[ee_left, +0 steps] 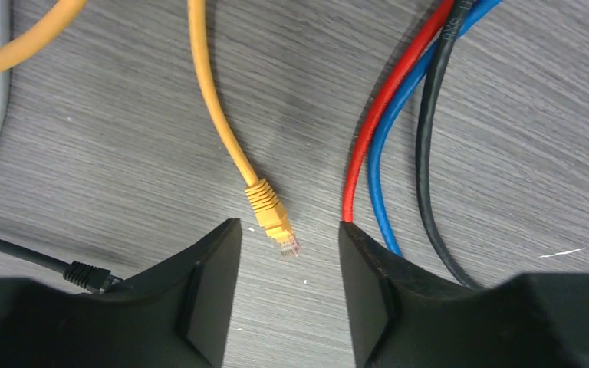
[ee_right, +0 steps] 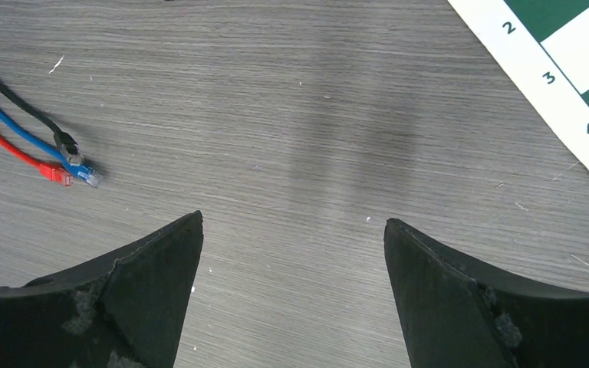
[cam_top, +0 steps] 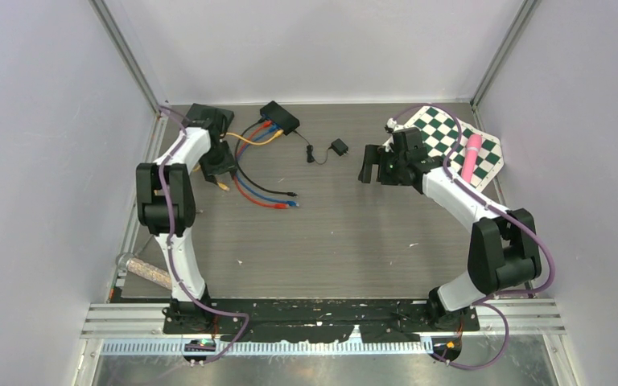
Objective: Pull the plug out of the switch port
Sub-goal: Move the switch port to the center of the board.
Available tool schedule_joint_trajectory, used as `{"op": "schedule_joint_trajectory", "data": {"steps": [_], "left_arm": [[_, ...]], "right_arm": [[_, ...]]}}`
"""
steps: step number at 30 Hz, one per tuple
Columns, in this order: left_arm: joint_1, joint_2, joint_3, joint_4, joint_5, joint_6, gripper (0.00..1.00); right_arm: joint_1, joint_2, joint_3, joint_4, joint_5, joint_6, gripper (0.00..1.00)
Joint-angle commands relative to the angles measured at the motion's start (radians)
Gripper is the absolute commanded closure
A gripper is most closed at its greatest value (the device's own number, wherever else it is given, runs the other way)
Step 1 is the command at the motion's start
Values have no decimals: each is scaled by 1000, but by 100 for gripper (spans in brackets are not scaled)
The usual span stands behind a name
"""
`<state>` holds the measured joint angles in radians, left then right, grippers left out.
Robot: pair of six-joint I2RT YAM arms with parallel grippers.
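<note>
Left claw (ee_left: 289, 226) half-open, empty, straddling the yellow plug (ee_left: 268, 208); I'd centre it before squeezing; right claw (ee_right: 293, 220) wide, empty

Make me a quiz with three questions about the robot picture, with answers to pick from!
1. Where does the pink tube lie?
A on the checkered board
B beside the black box
C in a pincer

2. What colour is the plug inside the left pincer?
A red
B yellow
C green

3. How is the right pincer?
A shut on a cable
B open and empty
C shut tight on nothing

Answers:
1 A: it rests on the green and white squares.
2 B: the yellow plug lies loose on the table, with a gap on each side.
3 B: its jaws stand wide apart with only table between them.
</note>
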<state>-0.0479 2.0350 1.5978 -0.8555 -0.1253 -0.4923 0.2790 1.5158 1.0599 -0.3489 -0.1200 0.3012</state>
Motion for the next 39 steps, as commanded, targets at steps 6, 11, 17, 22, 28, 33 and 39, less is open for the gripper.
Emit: {"op": "schedule_joint_trajectory", "data": {"steps": [6, 11, 17, 22, 28, 33, 39], "left_arm": [[10, 13, 61, -96, 21, 42, 56], [10, -39, -40, -42, 36, 47, 41], [10, -56, -68, -23, 35, 41, 36], [10, -81, -106, 29, 37, 43, 30], [10, -109, -156, 85, 38, 62, 34], [-24, -210, -230, 150, 1, 60, 1], [-101, -270, -250, 199, 46, 15, 0]], "right_arm": [[-11, -1, 38, 9, -9, -18, 6], [-21, -4, 32, 8, -5, -25, 6], [-24, 14, 39, 10, -28, -17, 6], [-27, 3, 31, 10, -24, -22, 6], [-31, 0, 27, 10, -24, -26, 6], [-35, -6, 21, 10, -16, -34, 6], [-39, 17, 24, 22, -36, -22, 6]]}}
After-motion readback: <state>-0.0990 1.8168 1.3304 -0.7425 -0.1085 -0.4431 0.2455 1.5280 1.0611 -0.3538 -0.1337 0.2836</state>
